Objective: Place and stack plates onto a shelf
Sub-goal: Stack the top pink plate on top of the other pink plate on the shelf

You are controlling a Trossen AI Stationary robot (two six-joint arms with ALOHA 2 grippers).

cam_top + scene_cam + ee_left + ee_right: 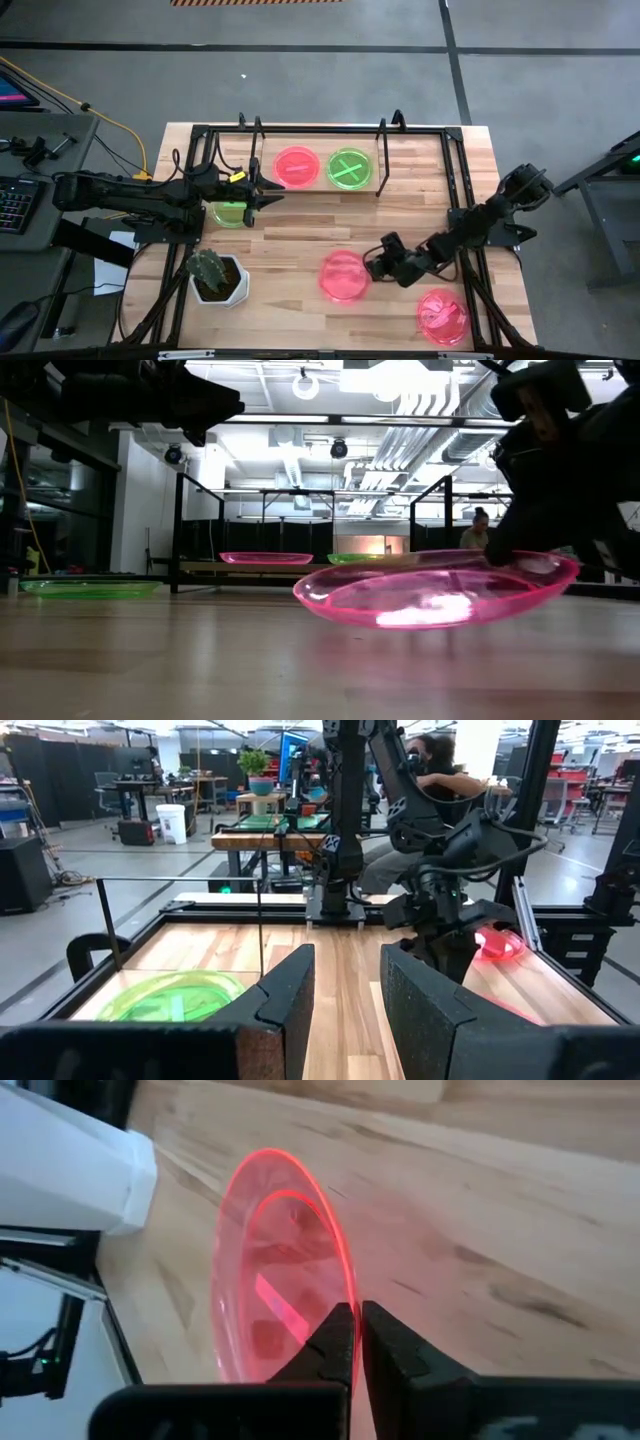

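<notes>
Right gripper clamped on the rim of a pink plate at mid-table; left gripper waits over a green plate.

The right gripper [372, 266] has its fingers [340, 1342] pressed together on the edge of the pink plate [343, 275], which is held tilted, wholly raised off the table [300, 225]. The left gripper [270, 192] hovers with fingers apart above a green plate [229, 213] just beside the shelf. On the shelf [400, 170], a second pink plate [295, 165] and a green crossed plate [349, 168] lie side by side. A third pink plate [442, 316] lies near the table's front right corner. A potted cactus [215, 275] stands at front left.
</notes>
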